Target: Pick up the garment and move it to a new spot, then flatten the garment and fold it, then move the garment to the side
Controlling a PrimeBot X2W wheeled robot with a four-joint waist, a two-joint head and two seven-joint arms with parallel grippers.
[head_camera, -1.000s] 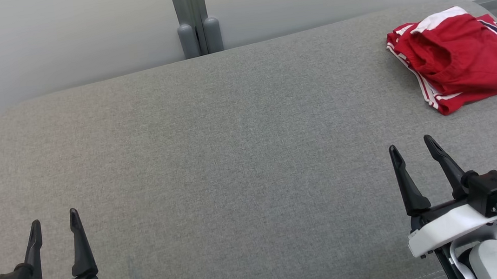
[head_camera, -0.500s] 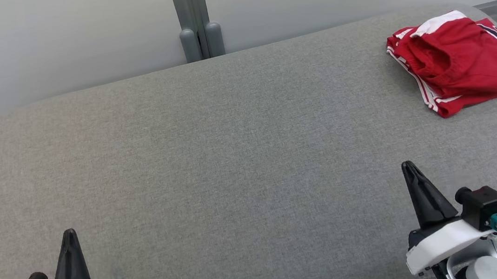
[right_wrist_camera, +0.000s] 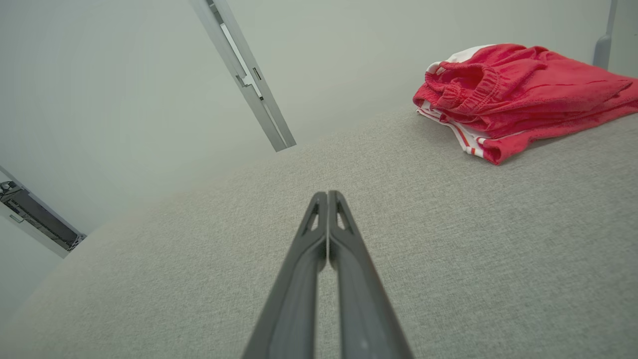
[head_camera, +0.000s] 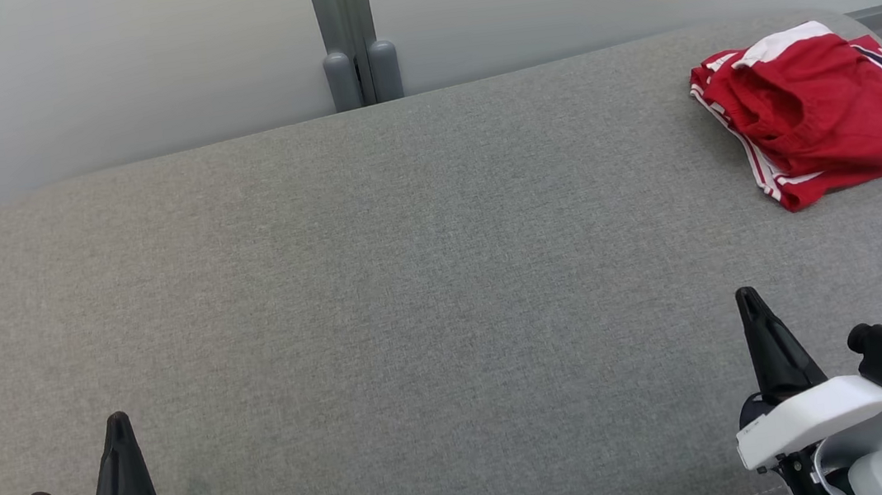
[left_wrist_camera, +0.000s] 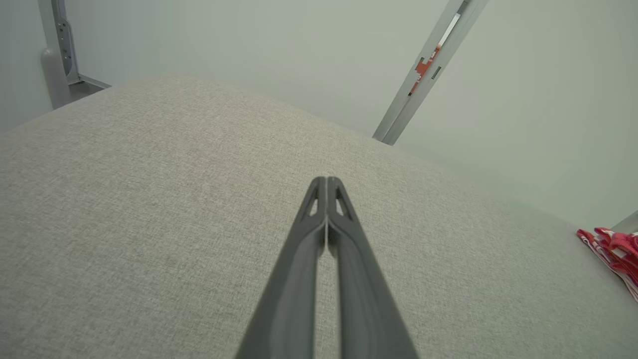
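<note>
The red garment [head_camera: 820, 109] lies folded at the far right corner of the gray tabletop [head_camera: 412, 284]. At the tabletop's near edge, the left hand [head_camera: 118, 420] and right hand [head_camera: 746, 296] are pinched together, holding nothing. The job looks done.

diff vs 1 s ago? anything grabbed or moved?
The left gripper and right gripper both went from open to shut, on nothing, and drew back a little toward the robot. The red garment stayed folded at the far right of the grey surface, untouched; its slight shift in frame is camera motion.
</note>
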